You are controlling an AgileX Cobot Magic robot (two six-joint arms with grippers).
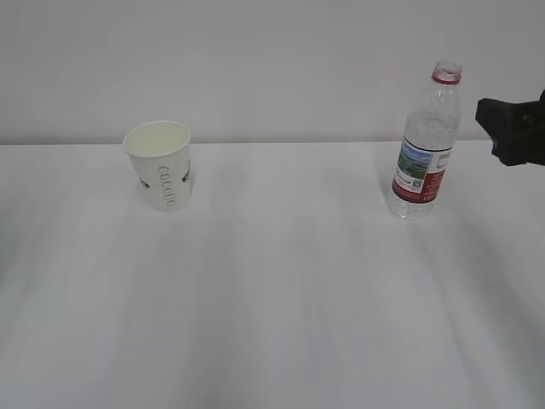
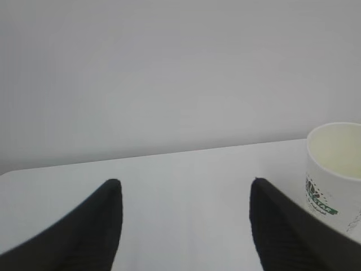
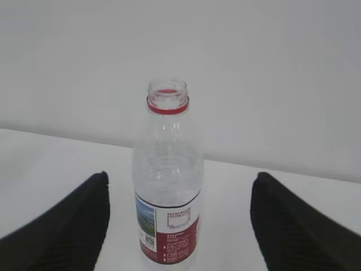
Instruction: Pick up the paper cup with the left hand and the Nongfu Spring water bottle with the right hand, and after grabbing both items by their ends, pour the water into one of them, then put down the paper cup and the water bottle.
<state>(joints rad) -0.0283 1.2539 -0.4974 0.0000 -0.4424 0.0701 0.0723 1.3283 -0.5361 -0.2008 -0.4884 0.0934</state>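
Exterior view: a white worktop [image 1: 272,298] fills the lower frame below a plain pale wall [image 1: 255,60]. Left of centre stands the cup [image 1: 160,164], upright, its cream inside showing and grey-green lettering on its side. Well apart from it, right of centre, the bottle [image 1: 427,141] stands upright, capless, with a red neck ring and a label that is red at the bottom. At the right edge of the frame the right hand [image 1: 513,128] shows as a black shape just beside the bottle at the height of its upper half, not touching it. No left hand shows in this view.

Left wrist view: the left hand [image 2: 185,217] has its two black fingers [image 2: 84,231] spread apart at the bottom of the frame, with bare worktop between them. The cup [image 2: 334,169] sits at the right edge, outside the right finger and partly behind it; whether they touch I cannot tell.

Right wrist view: the black fingers [image 3: 293,226] stand wide apart at lower left and lower right, holding nothing. The bottle [image 3: 167,175] stands between them, nearer the left one, clear of both. Water cannot be made out inside it.
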